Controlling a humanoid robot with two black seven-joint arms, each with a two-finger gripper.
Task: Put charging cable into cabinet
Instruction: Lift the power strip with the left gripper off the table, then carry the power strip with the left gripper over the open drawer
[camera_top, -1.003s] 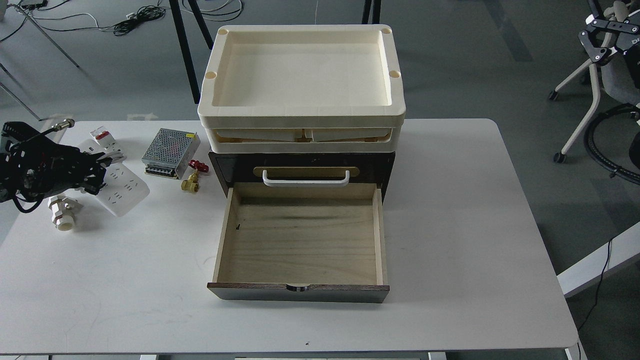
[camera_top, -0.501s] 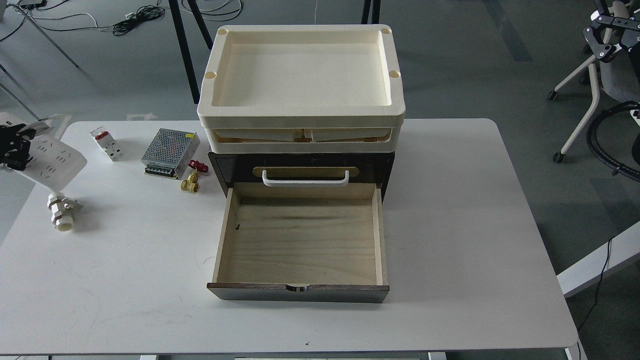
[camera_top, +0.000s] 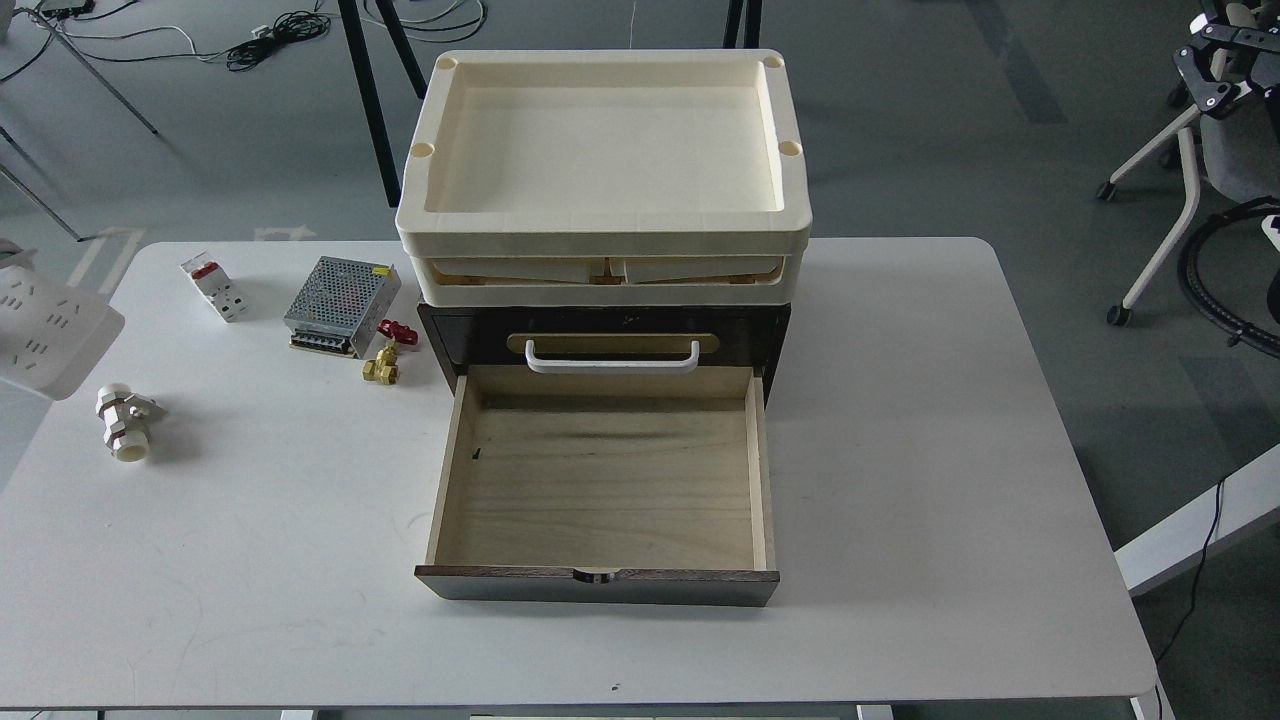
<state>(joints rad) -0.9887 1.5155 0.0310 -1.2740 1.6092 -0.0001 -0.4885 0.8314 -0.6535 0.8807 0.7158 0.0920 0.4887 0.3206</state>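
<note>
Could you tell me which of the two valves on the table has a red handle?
The small brass valve beside the cabinet; the white plastic valve near the table's left edge has none.

**Wood, plastic and metal on a matt white bench**

The cabinet (camera_top: 770, 335) has dark brown wood with a visible grain, while its drawer (camera_top: 605, 480) is pale, unvarnished-looking plywood, streaked and matt. The handle (camera_top: 612, 362) looks like smooth white plastic on a brass-coloured plate. The stacked trays (camera_top: 600, 225) are cream plastic, matt. The charging cable (camera_top: 45, 335) is smooth white plastic. The power supply box (camera_top: 338, 300) is perforated bare metal. The valve (camera_top: 382, 366) is shiny brass.
</note>
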